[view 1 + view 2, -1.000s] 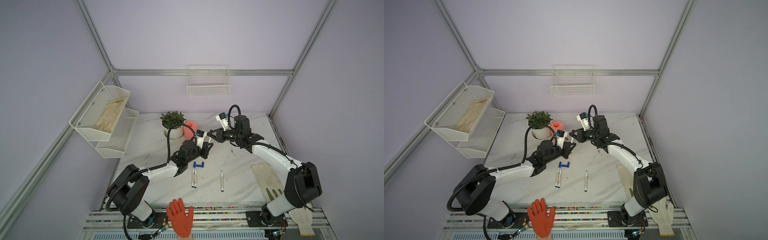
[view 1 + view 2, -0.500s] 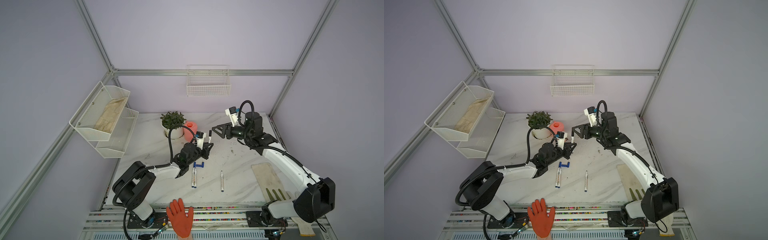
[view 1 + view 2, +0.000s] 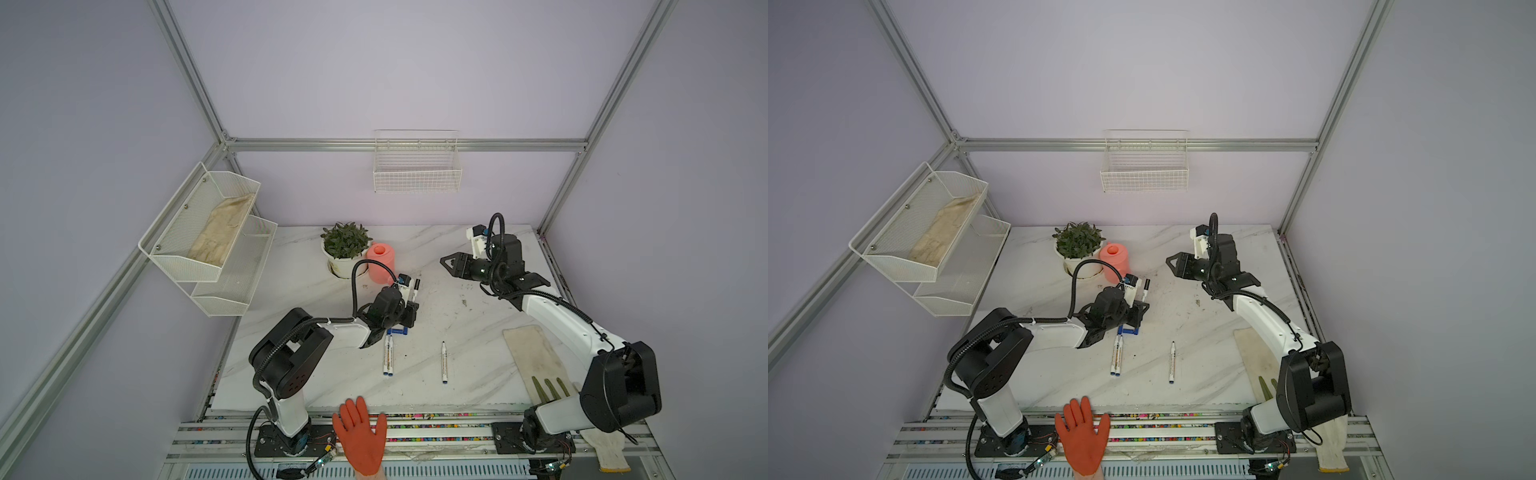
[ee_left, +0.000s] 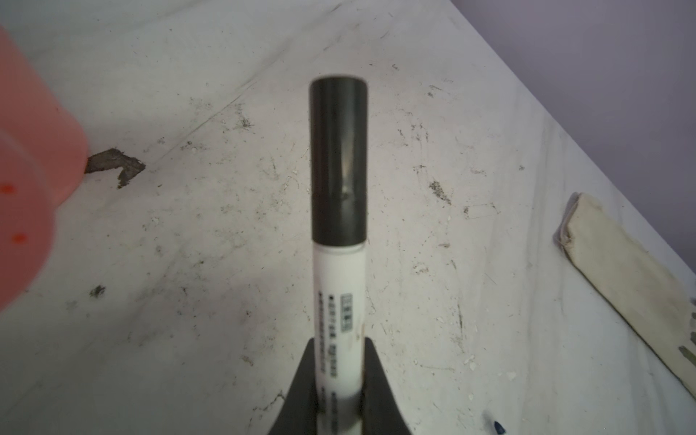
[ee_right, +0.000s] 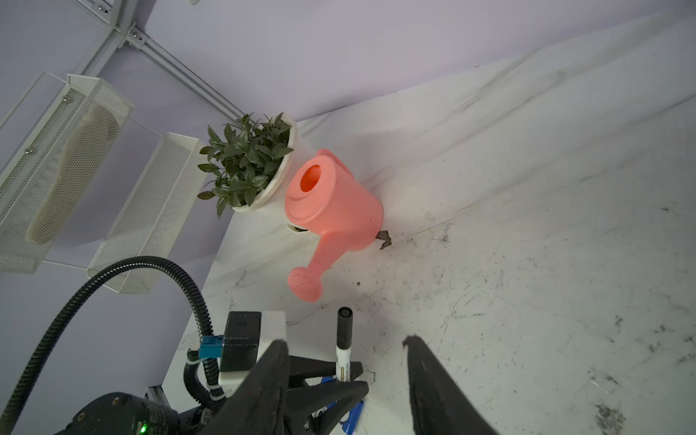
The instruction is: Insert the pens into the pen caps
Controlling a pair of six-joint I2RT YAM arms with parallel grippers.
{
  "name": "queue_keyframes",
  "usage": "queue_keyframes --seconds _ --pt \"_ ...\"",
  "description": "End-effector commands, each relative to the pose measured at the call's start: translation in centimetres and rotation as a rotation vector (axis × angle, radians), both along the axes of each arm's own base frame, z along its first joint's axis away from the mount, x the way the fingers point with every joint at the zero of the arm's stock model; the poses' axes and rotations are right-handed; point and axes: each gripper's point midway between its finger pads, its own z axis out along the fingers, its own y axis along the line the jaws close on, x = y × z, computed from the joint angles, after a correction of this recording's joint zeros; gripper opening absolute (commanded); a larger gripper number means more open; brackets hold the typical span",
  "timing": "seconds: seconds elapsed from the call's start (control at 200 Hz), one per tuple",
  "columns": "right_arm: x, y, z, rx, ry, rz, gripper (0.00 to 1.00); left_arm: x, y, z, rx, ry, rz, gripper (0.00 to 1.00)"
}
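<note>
Pen: the black-capped pen (image 4: 339, 286) sits in the left gripper (image 4: 339, 380), over the middle of the table (image 3: 478, 332), near the pink watering can (image 3: 381, 262).
Left fingers (image 4: 301, 399): pinched narrow on the white barrel.
Axis: near upright, black cap (image 4: 338, 162) on top.
Right gripper (image 3: 451, 262): jaws parted, empty, well apart.
Change: a second ago it was closed at the cap; now it's backed off.

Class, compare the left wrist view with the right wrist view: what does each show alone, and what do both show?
Left wrist only: the beige glove. Right wrist only: the potted plant, the wire shelves, and the right gripper, open. Both: the left gripper shut on the black-capped pen, and the pink watering can.
</note>
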Motion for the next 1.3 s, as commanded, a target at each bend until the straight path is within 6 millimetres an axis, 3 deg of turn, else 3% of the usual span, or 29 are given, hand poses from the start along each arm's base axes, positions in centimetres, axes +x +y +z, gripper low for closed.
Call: queue_keyframes --seconds 0.0,0.555,0.68,0.755,0.86,0.915,1.06,1.295 --pt "0.2 -0.4 1.3 0.018 -0.023 -0.027 0.52 2.9 -0.5 3.3 0.022 -0.052 0.036 0.0" --pt "0.0 -0.7 0.1 0.0 0.007 -0.044 0.48 8.2 2.1 -0.1 0.308 0.077 0.264 0.02" --pt "0.0 -0.7 -0.1 -0.002 0.01 -0.043 0.48 8.8 2.0 -0.5 0.328 0.096 0.285 0.12" --pt "-0.1 -0.8 -0.1 -0.005 0.01 -0.048 0.48 9.0 2.0 -0.8 0.33 0.108 0.288 0.26" --pt "-0.2 -0.8 0.1 -0.007 0.003 -0.046 0.47 9.1 2.0 -1.1 0.325 0.128 0.292 0.38" --pt "-0.2 -0.9 0.0 -0.011 0.005 -0.048 0.47 9.1 2.1 -1.3 0.324 0.136 0.296 0.4" --pt "-0.2 -0.9 0.1 -0.011 0.004 -0.048 0.46 9.0 2.1 -0.7 0.313 0.136 0.288 0.41" --pt "-0.2 -1.0 0.5 -0.014 -0.01 -0.051 0.47 7.9 2.0 2.7 0.241 0.092 0.259 0.42"
